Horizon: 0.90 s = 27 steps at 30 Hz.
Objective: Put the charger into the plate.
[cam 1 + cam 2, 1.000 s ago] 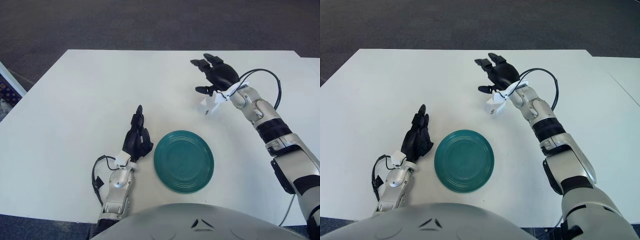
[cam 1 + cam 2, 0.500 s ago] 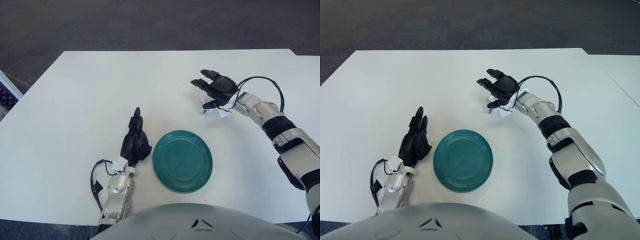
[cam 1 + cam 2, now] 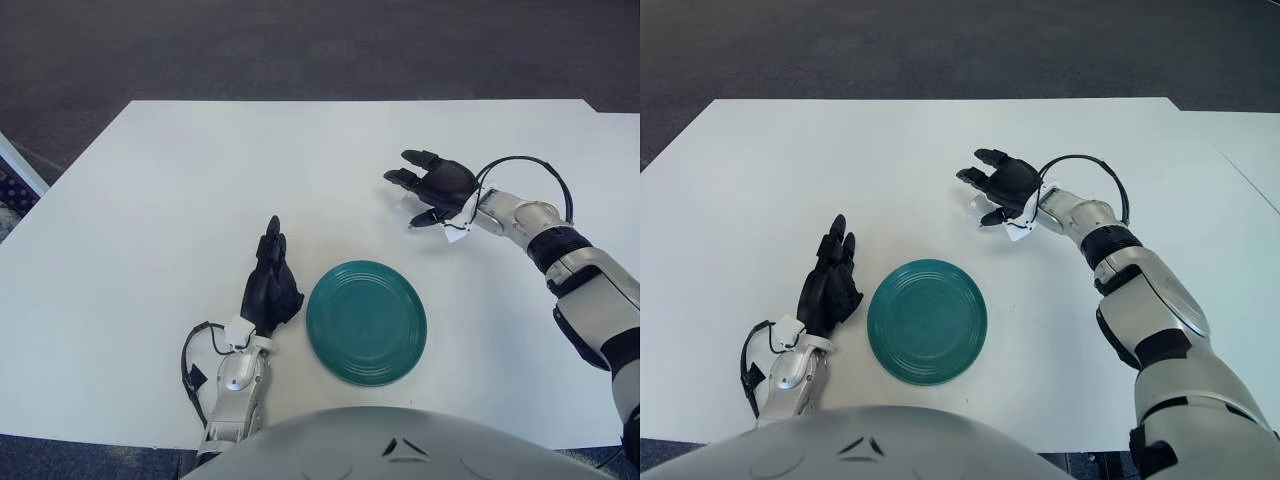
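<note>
A dark green plate [image 3: 366, 322] lies on the white table near my front edge. The charger [image 3: 977, 205] is a small white block on the table beyond the plate to the right, mostly hidden. My right hand [image 3: 415, 190] hovers low over it, fingers spread, with the charger between fingers and thumb; I cannot tell whether they touch it. A white tag [image 3: 456, 229] hangs at that wrist. My left hand [image 3: 272, 278] rests left of the plate, fingers straight and empty.
The white table [image 3: 180, 170] spreads wide to the left and back. A black cable [image 3: 530, 165] loops above my right wrist. Dark carpet lies beyond the far edge. A second white surface adjoins at the right.
My right hand has come down and turned from a raised pose to lie low over the charger, forearm nearer the table. The left hand has barely shifted.
</note>
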### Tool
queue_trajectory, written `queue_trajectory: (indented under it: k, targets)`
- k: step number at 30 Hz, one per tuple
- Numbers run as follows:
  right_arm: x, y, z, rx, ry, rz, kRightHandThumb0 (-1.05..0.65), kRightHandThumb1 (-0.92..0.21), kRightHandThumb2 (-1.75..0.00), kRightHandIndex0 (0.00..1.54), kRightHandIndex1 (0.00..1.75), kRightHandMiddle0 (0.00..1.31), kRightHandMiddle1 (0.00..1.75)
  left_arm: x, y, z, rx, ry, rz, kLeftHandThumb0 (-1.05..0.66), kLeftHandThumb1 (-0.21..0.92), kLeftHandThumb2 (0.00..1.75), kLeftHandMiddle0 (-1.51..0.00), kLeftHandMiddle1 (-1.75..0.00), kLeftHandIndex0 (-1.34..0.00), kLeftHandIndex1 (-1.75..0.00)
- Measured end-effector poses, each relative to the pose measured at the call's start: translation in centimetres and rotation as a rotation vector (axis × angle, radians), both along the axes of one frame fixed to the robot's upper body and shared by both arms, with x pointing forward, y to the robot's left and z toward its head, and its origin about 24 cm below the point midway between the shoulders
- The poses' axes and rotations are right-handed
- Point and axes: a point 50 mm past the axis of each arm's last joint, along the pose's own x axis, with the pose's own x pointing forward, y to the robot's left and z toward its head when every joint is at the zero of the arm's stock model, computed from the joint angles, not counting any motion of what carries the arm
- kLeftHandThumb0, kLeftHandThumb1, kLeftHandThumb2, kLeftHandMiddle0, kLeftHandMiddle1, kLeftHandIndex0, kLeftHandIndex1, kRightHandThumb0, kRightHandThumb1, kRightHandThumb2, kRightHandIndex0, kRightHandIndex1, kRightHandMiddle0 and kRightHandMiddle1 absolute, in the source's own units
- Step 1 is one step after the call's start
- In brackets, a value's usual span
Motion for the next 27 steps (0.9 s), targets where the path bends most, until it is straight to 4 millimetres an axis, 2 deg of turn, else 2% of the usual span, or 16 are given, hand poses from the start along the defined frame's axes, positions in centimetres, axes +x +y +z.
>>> queue_trajectory:
  k: [27]
  targets:
    - [-0.04, -0.76, -0.8, -0.051, 0.063, -0.032, -0.99, -0.92, -0.82, 0.09, 0.0, 0.0, 0.28, 0.01, -0.11, 0.15, -0.007, 0.016, -0.01, -1.03, 0.92, 0.91, 0.0, 0.0, 0.0, 0.0]
